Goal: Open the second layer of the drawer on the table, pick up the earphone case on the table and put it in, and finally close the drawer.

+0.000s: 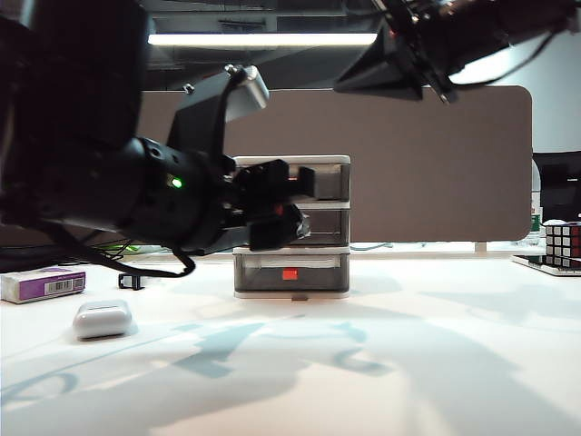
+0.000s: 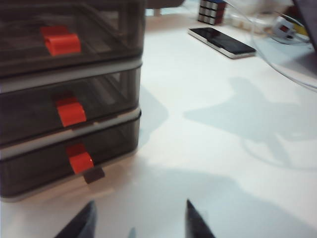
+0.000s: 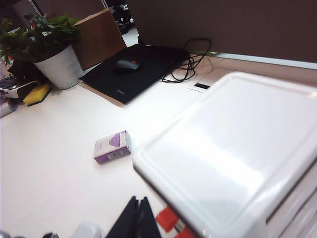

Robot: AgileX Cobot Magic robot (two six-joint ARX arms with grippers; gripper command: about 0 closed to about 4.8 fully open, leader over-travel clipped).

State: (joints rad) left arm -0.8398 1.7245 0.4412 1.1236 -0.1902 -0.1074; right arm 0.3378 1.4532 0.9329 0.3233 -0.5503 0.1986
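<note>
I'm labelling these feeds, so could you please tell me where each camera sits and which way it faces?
Exterior: low at the table edge, facing the drawer; both arms show.
Left wrist: beside the drawer front, looking down the table; left gripper fingertips apart.
Right wrist: above the drawer top; right gripper fingertips together.
All share the drawer.

Both arms matte black: left arm bulky, rounded, with small green indicator light, grey bracket on top, thin black cables beneath, blocky black left end effector (image 1: 272, 213); right end effector (image 1: 381, 73) a dark tapered wedge with slim black fingertips (image 3: 136, 220).
</note>
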